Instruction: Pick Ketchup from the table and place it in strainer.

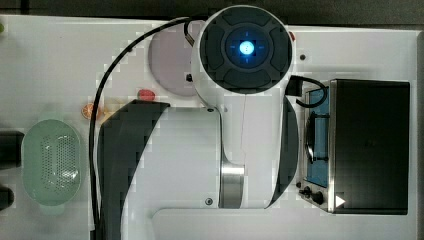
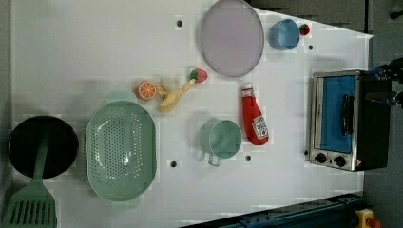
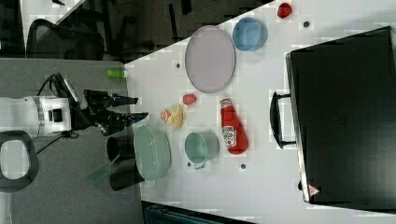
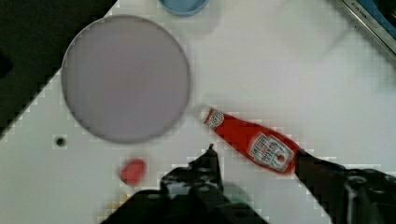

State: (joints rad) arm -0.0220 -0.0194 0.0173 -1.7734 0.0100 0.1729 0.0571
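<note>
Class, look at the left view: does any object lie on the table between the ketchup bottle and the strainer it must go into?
Yes. The green cup stands on the table between the Ketchup and the strainer, beside the bottle. A carry lifted above the cup should clear it.

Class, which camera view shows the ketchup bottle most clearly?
The left view: the Ketchup lies whole and unobstructed, label readable, beside the green cup. The right view shows it whole but smaller; in the wrist view the tool overlaps its base.
</note>
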